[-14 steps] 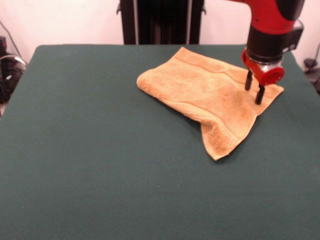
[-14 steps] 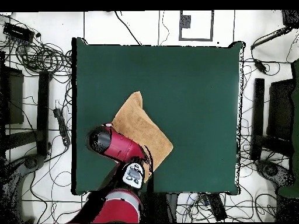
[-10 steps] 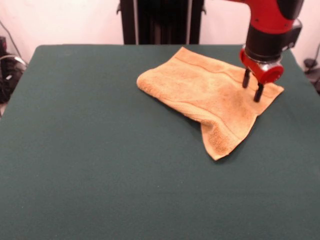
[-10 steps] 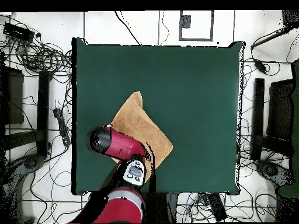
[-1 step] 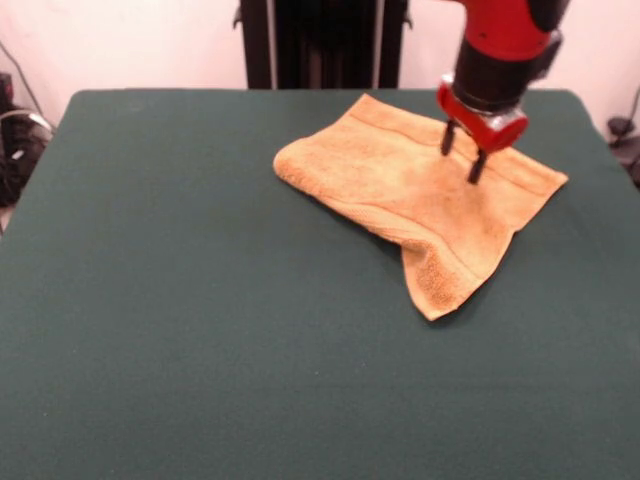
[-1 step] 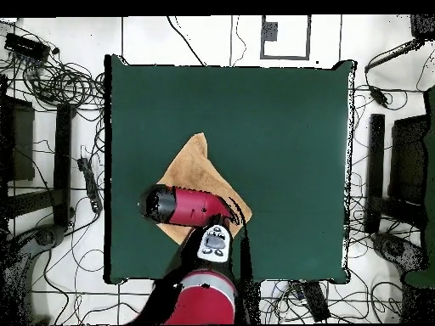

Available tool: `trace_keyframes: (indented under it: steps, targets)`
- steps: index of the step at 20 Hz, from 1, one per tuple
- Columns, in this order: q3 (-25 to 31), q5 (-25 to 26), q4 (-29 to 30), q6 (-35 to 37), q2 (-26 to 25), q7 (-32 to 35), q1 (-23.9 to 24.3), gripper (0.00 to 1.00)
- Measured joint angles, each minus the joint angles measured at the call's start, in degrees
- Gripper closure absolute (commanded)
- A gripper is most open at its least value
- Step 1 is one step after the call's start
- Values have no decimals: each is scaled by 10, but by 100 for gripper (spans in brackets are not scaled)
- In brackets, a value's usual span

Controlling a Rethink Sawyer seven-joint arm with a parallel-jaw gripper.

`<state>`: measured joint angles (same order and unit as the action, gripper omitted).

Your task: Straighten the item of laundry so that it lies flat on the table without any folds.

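An orange-tan towel (image 5: 415, 195) lies rumpled and partly folded on the green table (image 5: 200, 330), towards its far right part as seen from the front. The red arm's gripper (image 5: 461, 152) hangs over the towel, its two dark fingers spread apart, holding nothing.

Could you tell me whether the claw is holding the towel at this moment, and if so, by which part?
Nothing is held. The claw is open, its tips just above the towel near its far right part.
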<state>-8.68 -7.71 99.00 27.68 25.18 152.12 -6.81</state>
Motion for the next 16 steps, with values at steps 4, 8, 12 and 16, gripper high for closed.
trace_keyframes:
  steps: [4,8,12,16]
  targets:
    - [0,58,1,0,19,0,34,0]
    - [-1,86,1,-2,22,0,57,0]
    - [-4,88,2,-3,19,0,44,0]
    - [-4,89,3,-3,21,0,18,0]
